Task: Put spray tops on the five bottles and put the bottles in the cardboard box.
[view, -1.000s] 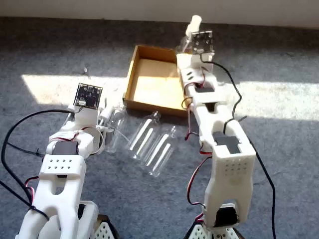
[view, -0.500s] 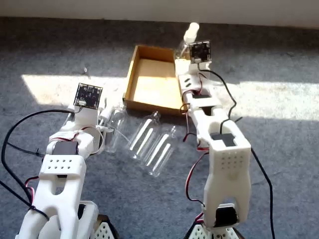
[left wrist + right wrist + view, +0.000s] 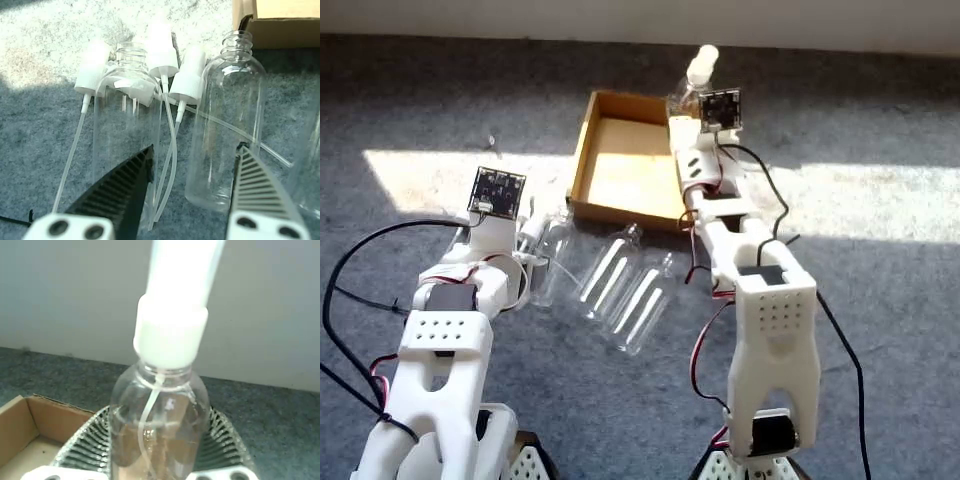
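Clear thin plastic, light and slick, I judge: my right gripper (image 3: 160, 440) pinches the capped spray bottle (image 3: 159, 405) by its body at the cardboard box's (image 3: 582, 160) far right corner; my left gripper (image 3: 196, 149) hangs spread.

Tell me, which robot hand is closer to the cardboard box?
Right. The right hand holds a capped bottle at the cardboard box's far corner; the left hand hangs open over loose bottles short of its near side.

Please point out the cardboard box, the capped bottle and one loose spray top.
cardboard box (image 3: 620, 165), high view, bare floor inside the box.
capped bottle (image 3: 160, 412), right wrist view, clear body below the neck.
loose spray top (image 3: 162, 55), left wrist view, white collar of the middle one.
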Motion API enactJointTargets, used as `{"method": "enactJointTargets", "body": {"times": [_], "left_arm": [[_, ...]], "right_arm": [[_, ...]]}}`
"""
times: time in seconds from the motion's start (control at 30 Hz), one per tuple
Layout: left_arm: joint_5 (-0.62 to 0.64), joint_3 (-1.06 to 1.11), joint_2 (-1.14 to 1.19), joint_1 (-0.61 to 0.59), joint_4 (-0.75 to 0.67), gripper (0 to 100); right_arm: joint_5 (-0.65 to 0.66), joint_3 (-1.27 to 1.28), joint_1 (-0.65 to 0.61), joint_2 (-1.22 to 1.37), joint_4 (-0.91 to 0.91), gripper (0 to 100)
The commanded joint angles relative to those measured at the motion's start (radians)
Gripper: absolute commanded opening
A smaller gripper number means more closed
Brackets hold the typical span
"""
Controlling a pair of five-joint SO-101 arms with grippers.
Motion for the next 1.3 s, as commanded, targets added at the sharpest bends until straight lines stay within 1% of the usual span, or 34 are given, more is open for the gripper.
{"method": "enactJointTargets", "body": {"times": [0.0, 0.2, 0.27, 0.33, 0.43, 0.5, 1.27], "left_arm": [[-0.006, -0.005, -0.015, -0.015, -0.015, 25], [-0.006, -0.005, -0.015, -0.015, -0.015, 25], [-0.006, -0.005, -0.015, -0.015, -0.015, 25], [-0.006, -0.005, -0.015, -0.015, -0.015, 25], [-0.006, -0.005, -0.015, -0.015, -0.015, 25], [-0.006, -0.005, -0.015, -0.015, -0.015, 25], [-0.006, -0.005, -0.015, -0.015, -0.015, 25]], "right_arm": [[0.014, -0.068, -0.007, 0.005, -0.022, 0.5], [0.014, -0.067, -0.005, 0.016, -0.022, 1.0], [0.046, -0.062, -0.005, 0.016, -0.022, 1.5], [0.087, -0.062, -0.008, 0.016, -0.025, 5.6], [0.094, -0.062, -0.010, 0.016, -0.024, 13.5], [0.095, -0.062, -0.010, 0.016, -0.024, 16.1], [0.091, -0.062, -0.010, 0.012, -0.030, 16.7]]}}
